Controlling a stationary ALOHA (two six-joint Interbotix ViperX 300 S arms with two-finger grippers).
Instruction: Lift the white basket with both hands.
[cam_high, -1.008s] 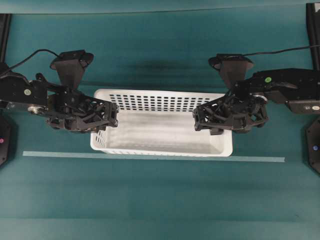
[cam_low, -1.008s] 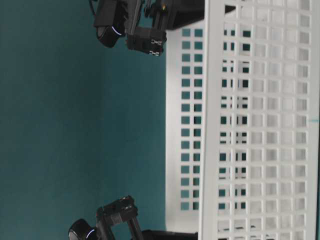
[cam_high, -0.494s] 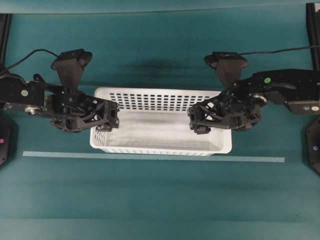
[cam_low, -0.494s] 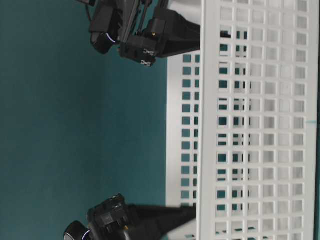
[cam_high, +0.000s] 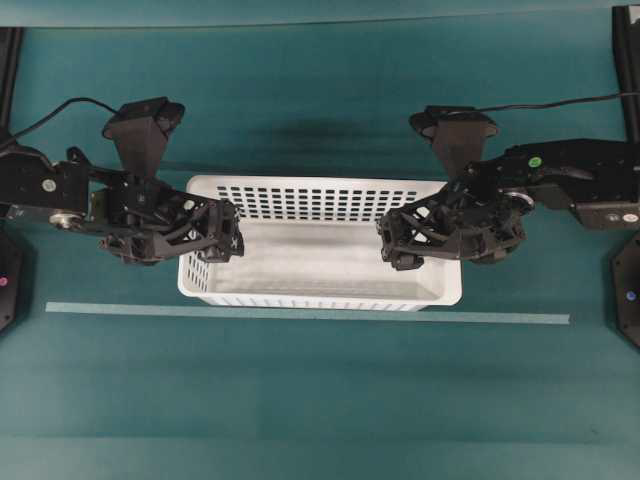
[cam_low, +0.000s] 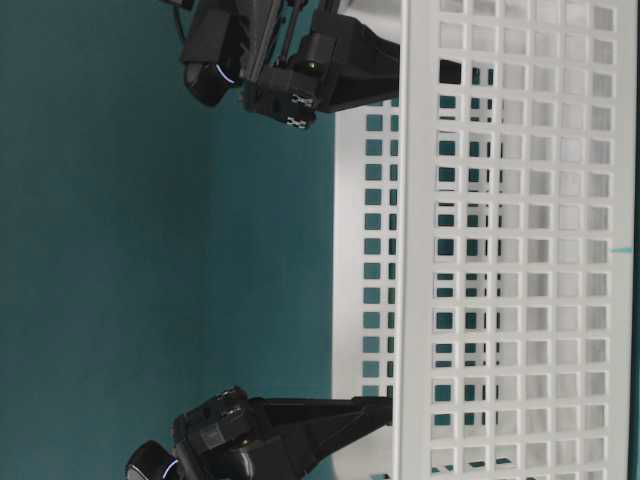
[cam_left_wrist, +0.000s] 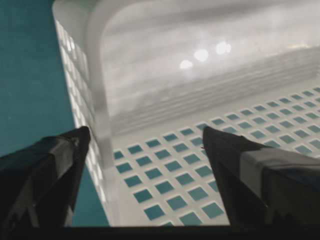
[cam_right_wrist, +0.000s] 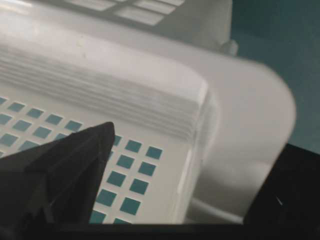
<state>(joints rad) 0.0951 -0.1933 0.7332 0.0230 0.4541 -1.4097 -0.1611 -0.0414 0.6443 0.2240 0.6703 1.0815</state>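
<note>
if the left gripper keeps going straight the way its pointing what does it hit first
Probably the white basket. The left gripper is open, its fingers straddling the basket's short end wall, so that wall's rim sits in the gap and would likely be met first. Depth is hard to judge.

teal table (cam_high: 320, 400), pale tape strip (cam_high: 300, 314) across it

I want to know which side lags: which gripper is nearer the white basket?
Neither: left gripper straddles the white basket's left end wall with open jaws, right gripper straddles its right end wall, open too.
</note>
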